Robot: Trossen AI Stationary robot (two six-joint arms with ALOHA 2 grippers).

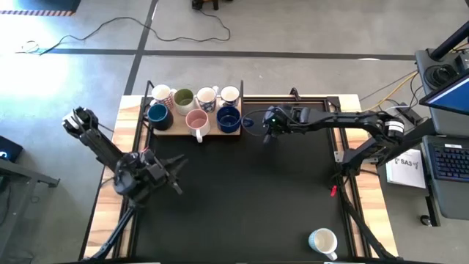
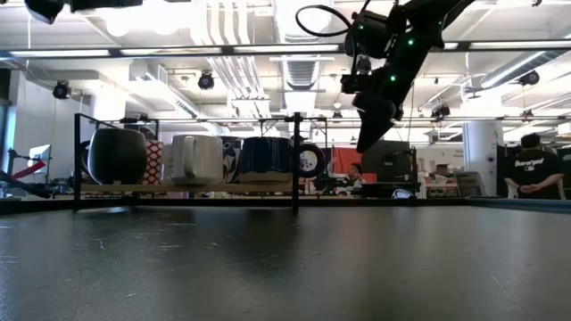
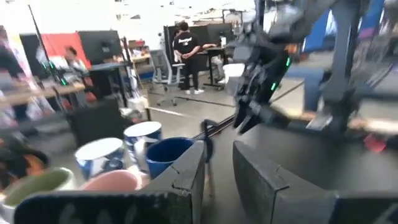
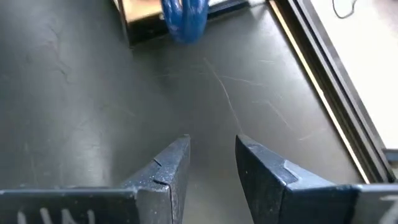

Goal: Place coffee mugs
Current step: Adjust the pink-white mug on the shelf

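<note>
High view: seven coffee mugs (image 1: 194,108) clustered on a wooden tray (image 1: 176,130) at upper centre-left of the frame, in two rows. Front row: dark blue mug (image 1: 158,114), pink mug (image 1: 197,121), second dark blue mug (image 1: 229,118). Back row: white and cream ones, one olive-green inside (image 1: 183,98).

Right gripper (image 1: 267,136) hangs just right of the tray, beside the second dark blue mug (not touching it). Fingers (image 4: 163,171) part-open with a clear gap, nothing between them; blue handle (image 4: 185,17) shows ahead at the top of the right wrist view.

Left gripper (image 1: 176,174) sits left of centre, below the tray and well apart from it. Narrow gap between its fingers (image 3: 186,177), empty.

One lone white mug (image 1: 322,240) at lower right, far from both grippers.
</note>
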